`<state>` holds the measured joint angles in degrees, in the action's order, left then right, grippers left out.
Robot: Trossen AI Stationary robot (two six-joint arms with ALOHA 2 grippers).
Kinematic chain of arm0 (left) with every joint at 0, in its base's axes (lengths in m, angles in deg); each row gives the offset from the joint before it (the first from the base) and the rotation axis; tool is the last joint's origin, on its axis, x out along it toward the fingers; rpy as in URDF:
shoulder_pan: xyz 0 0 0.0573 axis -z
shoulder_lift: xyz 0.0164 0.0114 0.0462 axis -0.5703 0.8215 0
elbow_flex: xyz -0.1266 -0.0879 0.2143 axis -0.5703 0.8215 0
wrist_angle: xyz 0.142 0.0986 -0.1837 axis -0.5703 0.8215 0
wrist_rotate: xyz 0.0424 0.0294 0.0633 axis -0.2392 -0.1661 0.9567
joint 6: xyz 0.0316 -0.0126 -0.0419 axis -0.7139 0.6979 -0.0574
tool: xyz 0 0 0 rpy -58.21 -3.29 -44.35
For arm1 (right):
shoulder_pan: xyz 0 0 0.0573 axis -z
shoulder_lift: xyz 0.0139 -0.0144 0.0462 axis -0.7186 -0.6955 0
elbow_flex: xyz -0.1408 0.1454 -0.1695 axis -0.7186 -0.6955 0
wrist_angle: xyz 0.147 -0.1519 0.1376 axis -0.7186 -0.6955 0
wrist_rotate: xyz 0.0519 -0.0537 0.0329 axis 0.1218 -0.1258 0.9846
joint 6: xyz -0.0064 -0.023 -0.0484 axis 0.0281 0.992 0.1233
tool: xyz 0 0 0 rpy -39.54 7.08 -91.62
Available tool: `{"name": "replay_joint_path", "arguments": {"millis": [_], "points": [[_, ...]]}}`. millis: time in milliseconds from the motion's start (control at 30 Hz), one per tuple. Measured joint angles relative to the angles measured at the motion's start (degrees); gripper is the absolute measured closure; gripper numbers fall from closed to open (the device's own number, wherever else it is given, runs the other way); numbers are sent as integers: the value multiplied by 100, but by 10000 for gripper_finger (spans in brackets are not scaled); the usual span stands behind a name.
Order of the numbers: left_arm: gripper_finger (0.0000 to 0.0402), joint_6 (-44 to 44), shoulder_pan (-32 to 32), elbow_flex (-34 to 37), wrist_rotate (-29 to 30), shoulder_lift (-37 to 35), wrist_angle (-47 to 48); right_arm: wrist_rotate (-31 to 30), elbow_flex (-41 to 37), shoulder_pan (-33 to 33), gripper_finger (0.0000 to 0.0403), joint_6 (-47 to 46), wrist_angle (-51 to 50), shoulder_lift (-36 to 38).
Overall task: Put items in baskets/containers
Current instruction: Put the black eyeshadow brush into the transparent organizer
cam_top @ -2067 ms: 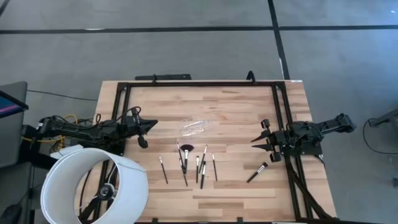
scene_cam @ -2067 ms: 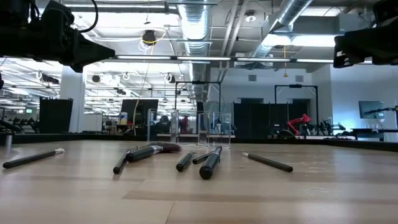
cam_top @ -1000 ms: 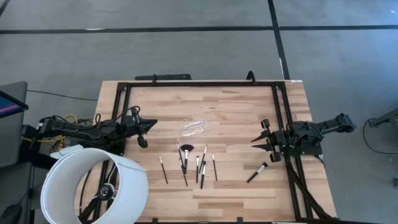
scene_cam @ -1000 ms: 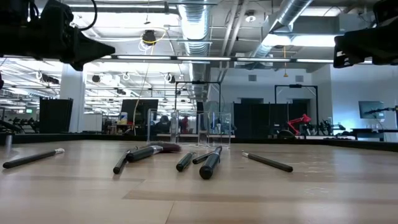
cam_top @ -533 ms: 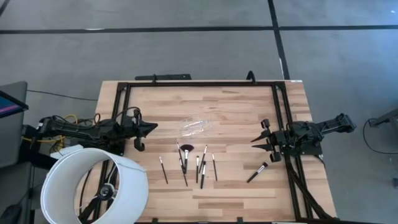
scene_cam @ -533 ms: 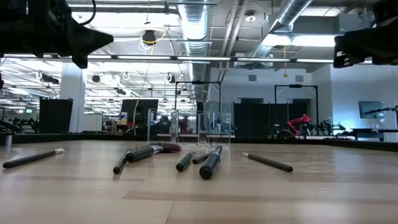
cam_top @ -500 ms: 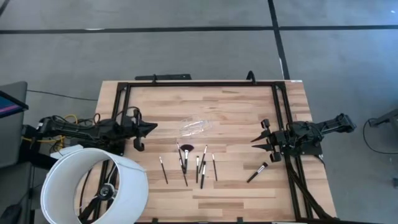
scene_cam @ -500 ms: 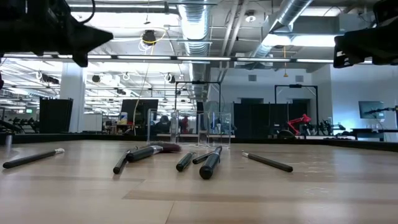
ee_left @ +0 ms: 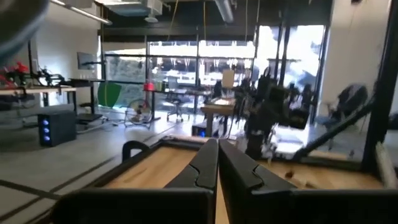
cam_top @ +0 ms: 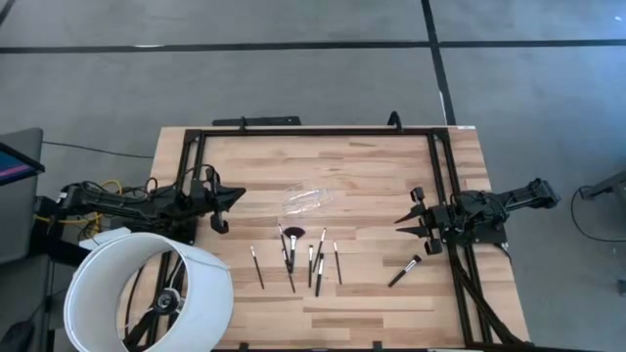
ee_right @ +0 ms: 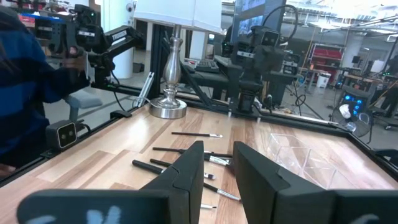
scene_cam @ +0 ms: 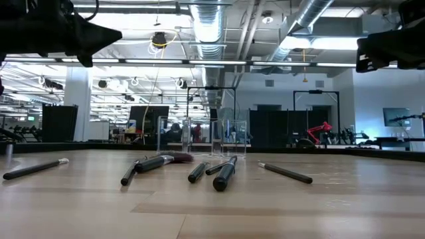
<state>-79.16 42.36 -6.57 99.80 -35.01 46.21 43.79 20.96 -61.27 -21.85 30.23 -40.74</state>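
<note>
Left claw: closed, empty, above the desk's left edge
Right claw: fingers a little apart, empty, at the right edge
Brushes: loose row at centre front; one apart, near the right claw
Clear tray: just behind the brushes; bare wood around it
Lamp: front left corner

Desk had open wood along the far edge and across the far right corner, plus a clear strip along the near edge. Middle was cluttered: clear tray sat centre, brushes scattered just nearside of it, one stray brush toward the right edge. Big white lampshade overhung the near left corner and blocked approach there. Black frame rails ran round the far, left and right edges.
</note>
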Motion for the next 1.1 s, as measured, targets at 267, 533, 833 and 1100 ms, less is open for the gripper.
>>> {"name": "replay_joint_path", "arguments": {"millis": [267, 533, 833, 1100], "points": [[386, 159, 0, 0, -1044, 1024, 172, 0, 1, -2, 324, -1, 0, -1], [348, 613, -15, 0, -2454, 2690, 638, 0, 1, -2, 324, -1, 0, 1], [236, 195, -448, -325, -4503, 3846, 618, 0, 1, -2, 324, -1, 0, -1], [216, -748, -459, -348, -5225, 4661, 473, 0, -1, 0, 324, 1, 0, -1]]}}
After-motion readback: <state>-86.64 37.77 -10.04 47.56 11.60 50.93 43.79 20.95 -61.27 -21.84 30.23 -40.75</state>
